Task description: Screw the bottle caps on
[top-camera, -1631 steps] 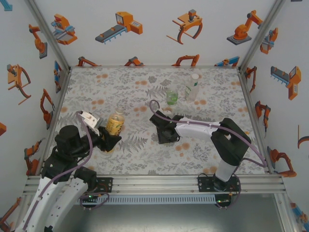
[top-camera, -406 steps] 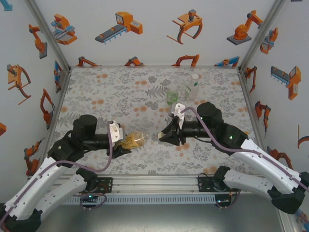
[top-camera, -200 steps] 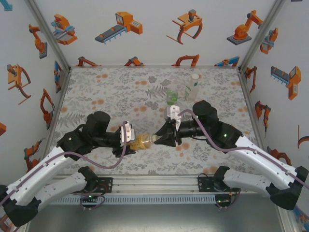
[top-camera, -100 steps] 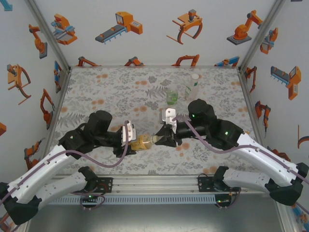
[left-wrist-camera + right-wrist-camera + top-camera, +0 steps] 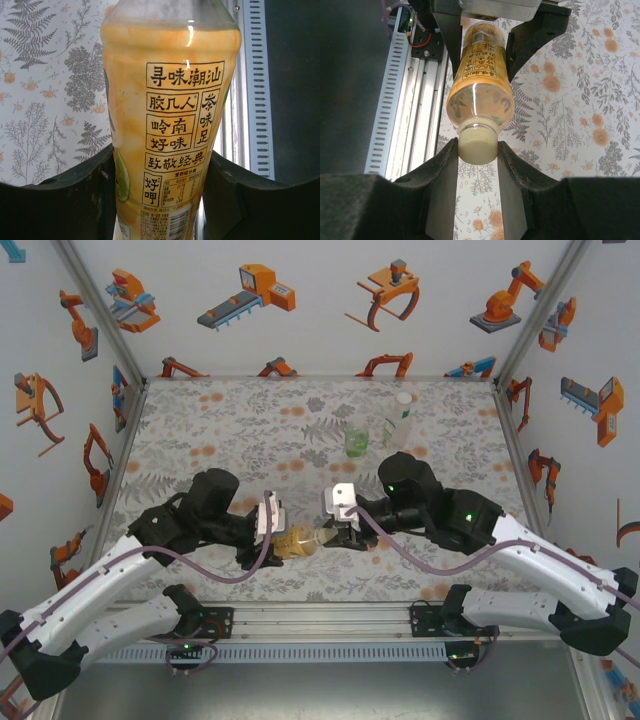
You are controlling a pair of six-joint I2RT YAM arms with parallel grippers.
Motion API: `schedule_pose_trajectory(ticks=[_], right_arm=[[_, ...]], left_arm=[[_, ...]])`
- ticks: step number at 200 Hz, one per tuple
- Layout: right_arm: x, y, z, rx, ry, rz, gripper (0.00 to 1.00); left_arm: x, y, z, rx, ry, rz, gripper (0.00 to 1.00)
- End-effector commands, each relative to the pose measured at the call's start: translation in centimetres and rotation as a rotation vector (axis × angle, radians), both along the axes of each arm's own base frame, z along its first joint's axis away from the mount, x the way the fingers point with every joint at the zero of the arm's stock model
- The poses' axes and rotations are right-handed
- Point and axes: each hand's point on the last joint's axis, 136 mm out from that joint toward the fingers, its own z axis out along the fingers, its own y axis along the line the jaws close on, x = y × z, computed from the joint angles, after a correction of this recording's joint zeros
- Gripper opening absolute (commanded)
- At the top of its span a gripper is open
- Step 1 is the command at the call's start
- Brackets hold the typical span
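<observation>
The yellow-amber bottle is held tilted, cap end up, above the table between both arms, its yellow label facing the left wrist camera. My left gripper is shut on the bottle's body, one black finger on each side. The bottle's neck carries a pale whitish cap, and my right gripper is shut on that cap, with both fingertips pressed to its sides. At the back stand a short green cup and a tall slim clear bottle, both upright and apart from the grippers.
The floral table cover spreads to the back wall. An aluminium rail runs along the near edge, close under the held bottle. Frame posts and illustrated walls close in the left, right and back sides.
Both grippers have shifted slightly nearer the front rail with the bottle held between them, and the right wrist has turned about the cap. The left grip is unchanged; the right gripper has closed a little further.
</observation>
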Motion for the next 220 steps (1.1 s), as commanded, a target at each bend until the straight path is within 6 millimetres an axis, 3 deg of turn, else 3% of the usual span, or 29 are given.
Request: schedule_pose_trajectory(ticks=[1,47,84,142,180,220], right_arm=[[-1.4,0.1,0.8,0.005,-0.039,0.07,0.0],[-1.0,0.3,0.3,0.002,-0.009,0.029,0.0],[0.5,0.6,-0.7,-0.018,0.191,-0.154,0.0],[4.7,0.1,-2.5,0.056,0.742,-0.682,0.0],[5.0,0.4,-4.2,0.124,1.174,-0.876,0.0],[5.9,-1.7,-6.2,0.247,1.582,-1.142,0.07]], left_arm=[[0.0,-0.9,2.4,-0.078,-0.019,-0.024,0.0],[0.0,-1.1,2.8,-0.09,-0.029,-0.027,0.0],[0.6,-1.0,2.6,-0.093,-0.058,0.002,0.0],[1.8,-1.0,3.0,-0.127,-0.129,0.058,0.0],[2.5,-1.2,2.9,-0.123,-0.152,0.076,0.0],[2.9,-1.3,2.7,-0.12,-0.16,0.087,0.0]])
